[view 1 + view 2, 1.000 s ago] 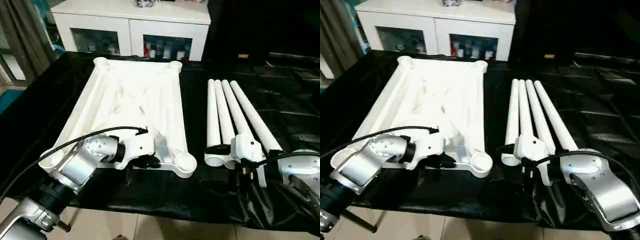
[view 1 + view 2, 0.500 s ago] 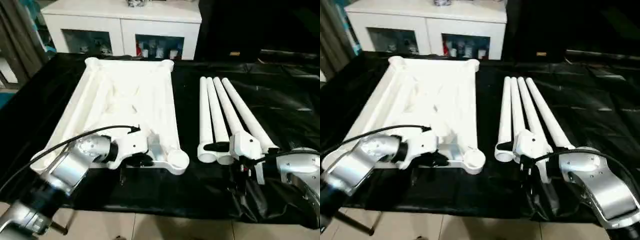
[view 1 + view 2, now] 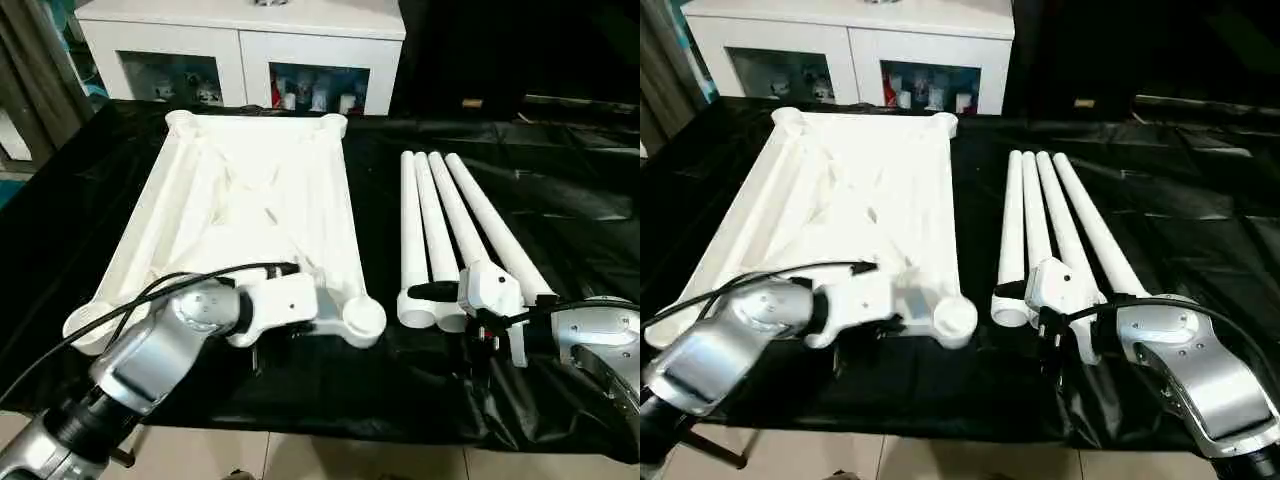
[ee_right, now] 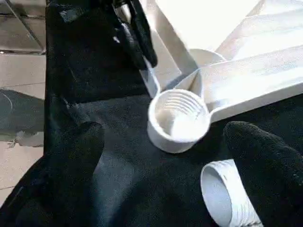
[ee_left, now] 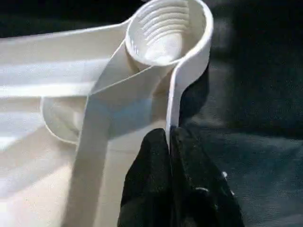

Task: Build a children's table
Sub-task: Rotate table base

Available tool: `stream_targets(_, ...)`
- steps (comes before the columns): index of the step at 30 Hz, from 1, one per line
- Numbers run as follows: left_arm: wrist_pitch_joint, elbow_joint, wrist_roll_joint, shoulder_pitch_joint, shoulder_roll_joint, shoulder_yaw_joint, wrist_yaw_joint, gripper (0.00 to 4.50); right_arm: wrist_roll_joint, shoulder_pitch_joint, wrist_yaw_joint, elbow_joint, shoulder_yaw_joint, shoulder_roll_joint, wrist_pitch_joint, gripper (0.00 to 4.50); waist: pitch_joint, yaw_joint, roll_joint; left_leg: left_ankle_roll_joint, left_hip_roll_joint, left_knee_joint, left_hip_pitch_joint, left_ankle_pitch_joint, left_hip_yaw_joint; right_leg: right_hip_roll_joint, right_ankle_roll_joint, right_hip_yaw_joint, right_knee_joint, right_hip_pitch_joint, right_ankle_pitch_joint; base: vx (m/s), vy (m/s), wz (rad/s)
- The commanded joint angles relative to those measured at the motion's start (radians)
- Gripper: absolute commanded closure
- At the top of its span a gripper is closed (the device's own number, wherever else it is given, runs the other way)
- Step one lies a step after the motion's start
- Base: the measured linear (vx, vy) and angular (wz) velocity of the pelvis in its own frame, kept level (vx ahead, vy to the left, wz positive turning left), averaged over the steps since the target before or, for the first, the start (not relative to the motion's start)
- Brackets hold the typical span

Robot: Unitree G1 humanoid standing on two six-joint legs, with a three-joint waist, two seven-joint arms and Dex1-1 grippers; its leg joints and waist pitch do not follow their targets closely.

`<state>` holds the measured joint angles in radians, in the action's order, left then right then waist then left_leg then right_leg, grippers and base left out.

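On bench, left: table top point(image 3: 255, 200) laid ribbed side up; near rim pinched by left end effector point(image 5: 169, 142), clenched.
Right: legs point(image 3: 455, 230) untouched; right end effector point(image 4: 161, 137) spread, unchanged.
Change: left arm repositioned; grip kept, top braced for 1st leg.

Head stereo pair looks forward and down over both forearms at the bench point(image 3: 560, 210). Left wrist view sits close behind the left tool point(image 5: 169, 142), facing a threaded corner socket point(image 5: 165, 30) just ahead. Right wrist view, close too, shares that socket between its spread fingers point(image 4: 83, 142).
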<state>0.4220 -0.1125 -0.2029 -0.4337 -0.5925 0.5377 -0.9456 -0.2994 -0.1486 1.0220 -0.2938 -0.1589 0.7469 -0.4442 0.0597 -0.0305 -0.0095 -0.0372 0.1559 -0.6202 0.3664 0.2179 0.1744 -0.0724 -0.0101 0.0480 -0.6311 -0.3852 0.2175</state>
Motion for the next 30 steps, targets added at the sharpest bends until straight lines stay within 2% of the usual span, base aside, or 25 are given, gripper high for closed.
stream_targets(1, -0.008, 0.030, -0.099, -0.050, -0.047, -0.064, 0.103, 4.48, 0.004, -0.002, -0.006, 0.002, 0.006, -0.002, 0.003, 0.00, -0.048, -0.008, -0.005, 0.056, 0.078, 0.089, -0.002, 0.189, -0.037, -0.084, -0.219, -0.053, 0.090, 0.047, 0.242, 0.000, 0.000, 0.00)
stream_targets(3, -0.011, 0.027, -0.125, -0.070, -0.050, -0.073, 0.139, 4.48, 0.005, -0.003, -0.008, 0.002, 0.005, -0.004, 0.001, 0.00, -0.047, -0.006, -0.007, 0.039, 0.077, 0.091, 0.001, 0.211, -0.040, -0.086, -0.194, -0.051, 0.095, 0.047, 0.310, 0.000, 0.000, 0.00)
stream_targets(4, -0.008, 0.027, -0.134, -0.076, -0.051, -0.076, 0.153, 4.48, 0.005, -0.004, -0.010, 0.003, 0.004, -0.005, 0.001, 0.00, -0.047, -0.005, -0.005, 0.031, 0.076, 0.090, 0.002, 0.218, -0.041, -0.086, -0.183, -0.051, 0.097, 0.044, 0.338, 0.000, 0.000, 0.00)
stream_targets(6, -0.009, 0.025, -0.132, -0.080, -0.054, -0.084, 0.162, 4.48, 0.005, -0.007, -0.013, 0.004, 0.002, -0.008, 0.000, 0.00, -0.048, -0.005, -0.006, 0.026, 0.075, 0.091, 0.004, 0.217, -0.043, -0.086, -0.176, -0.050, 0.098, 0.043, 0.347, 0.000, 0.000, 0.00)
stream_targets(7, 0.001, 0.008, -0.098, -0.066, -0.052, -0.095, 0.133, 4.48, 0.005, -0.008, -0.015, 0.004, 0.001, -0.010, -0.001, 0.00, -0.049, -0.004, -0.005, 0.024, 0.074, 0.090, 0.006, 0.219, -0.043, -0.086, -0.174, -0.049, 0.098, 0.042, 0.350, 0.000, 0.000, 0.00)
stream_targets(10, -0.005, -0.006, -0.067, -0.049, -0.055, -0.094, 0.092, 4.48, 0.005, -0.008, -0.015, 0.005, 0.000, -0.011, -0.001, 0.00, -0.048, -0.004, -0.010, 0.024, 0.072, 0.090, 0.012, 0.219, -0.043, -0.086, -0.153, -0.043, 0.103, 0.041, 0.378, 0.000, 0.000, 0.00)
stream_targets(12, 0.005, -0.046, 0.014, 0.000, -0.063, -0.098, 0.001, 4.48, 0.006, -0.008, -0.013, 0.007, -0.001, -0.010, 0.001, 0.00, -0.049, -0.006, -0.009, 0.025, 0.071, 0.088, 0.013, 0.210, -0.042, -0.088, -0.151, -0.040, 0.104, 0.039, 0.385, 0.000, 0.000, 0.00)
stream_targets(13, 0.005, -0.046, 0.014, 0.000, -0.063, -0.098, 0.001, 4.48, 0.006, -0.008, -0.013, 0.007, -0.001, -0.010, 0.001, 0.00, -0.049, -0.007, -0.007, 0.023, 0.072, 0.089, 0.014, 0.206, -0.041, -0.086, -0.153, -0.038, 0.103, 0.038, 0.378, 0.000, 0.000, 0.00)
stream_targets(14, 0.018, -0.059, 0.038, 0.013, -0.063, -0.102, -0.019, 4.48, 0.006, -0.008, -0.013, 0.007, -0.001, -0.009, 0.002, 0.00, -0.051, -0.008, -0.008, 0.024, 0.073, 0.087, 0.009, 0.205, -0.039, -0.083, -0.159, -0.038, 0.102, 0.034, 0.357, 0.000, 0.000, 0.00)
stream_targets(15, 0.041, -0.081, 0.077, 0.037, -0.062, -0.109, -0.044, 4.48, 0.007, -0.007, -0.012, 0.009, 0.000, -0.006, 0.004, 0.00, -0.054, -0.011, -0.007, 0.024, 0.076, 0.085, 0.004, 0.180, -0.037, -0.083, -0.181, -0.038, 0.094, 0.034, 0.296, 0.000, 0.000, 0.00)
stream_targets(16, 0.047, -0.086, 0.091, 0.043, -0.059, -0.112, -0.048, 4.48, 0.007, -0.007, -0.012, 0.010, 0.001, -0.005, 0.005, 0.00, -0.054, -0.011, -0.007, 0.024, 0.076, 0.085, 0.004, 0.180, -0.037, -0.083, -0.181, -0.038, 0.094, 0.034, 0.296, 0.000, 0.000, 0.00)
stream_targets(17, 0.047, -0.086, 0.091, 0.043, -0.059, -0.112, -0.048, 4.48, 0.007, -0.007, -0.012, 0.010, 0.001, -0.005, 0.005, 0.00, -0.055, -0.012, -0.005, 0.031, 0.077, 0.085, 0.004, 0.153, -0.035, -0.079, -0.205, -0.038, 0.088, 0.034, 0.227, 0.000, 0.000, 0.00)
stream_targets(18, 0.076, -0.101, 0.132, 0.052, -0.033, -0.127, -0.048, 4.48, 0.008, -0.007, -0.011, 0.012, 0.002, -0.003, 0.006, 0.00, -0.061, -0.016, -0.002, 0.044, 0.077, 0.079, -0.001, 0.105, -0.030, -0.077, -0.242, -0.039, 0.075, 0.036, 0.106, 0.000, 0.000, 0.00)
stream_targets(20, 0.098, -0.112, 0.173, 0.057, 0.000, -0.141, -0.044, 4.48, 0.009, -0.007, -0.009, 0.014, 0.003, -0.002, 0.008, 0.00, -0.065, -0.019, -0.002, 0.058, 0.077, 0.077, 0.000, 0.062, -0.030, -0.076, -0.265, -0.038, 0.065, 0.040, 0.020, 0.000, 0.000, 0.00)
stream_targets(22, 0.101, -0.113, 0.199, 0.060, 0.024, -0.143, -0.048, 4.48, 0.010, -0.008, -0.009, 0.016, 0.004, -0.001, 0.009, 0.00, -0.066, -0.024, -0.001, 0.087, 0.077, 0.074, -0.001, 0.030, -0.027, -0.076, -0.297, -0.036, 0.060, 0.043, -0.062, 0.000, 0.000, 0.00)
stream_targets(26, 0.102, -0.116, 0.210, 0.073, 0.038, -0.127, -0.062, 4.48, 0.012, -0.008, -0.008, 0.019, 0.003, 0.002, 0.012, 0.00, -0.067, -0.028, -0.003, 0.105, 0.078, 0.073, -0.001, 0.027, -0.026, -0.081, -0.309, -0.037, 0.059, 0.047, -0.075, 0.000, 0.000, 0.00)
stream_targets(28, 0.106, -0.121, 0.213, 0.074, 0.041, -0.125, -0.062, 4.48, 0.013, -0.007, -0.008, 0.018, 0.003, 0.002, 0.012, 0.00, -0.061, -0.028, -0.004, 0.096, 0.078, 0.075, -0.002, 0.068, -0.024, -0.082, -0.300, -0.038, 0.067, 0.046, -0.007, 0.000, 0.000, 0.00)
stream_targets(30, 0.130, -0.155, 0.238, 0.081, 0.041, -0.125, -0.084, 4.48, 0.013, -0.003, -0.009, 0.011, 0.004, 0.005, 0.010, 0.00, -0.056, -0.027, -0.004, 0.067, 0.078, 0.079, -0.004, 0.121, -0.024, -0.081, -0.274, -0.039, 0.078, 0.045, 0.098, 0.000, 0.000, 0.00)
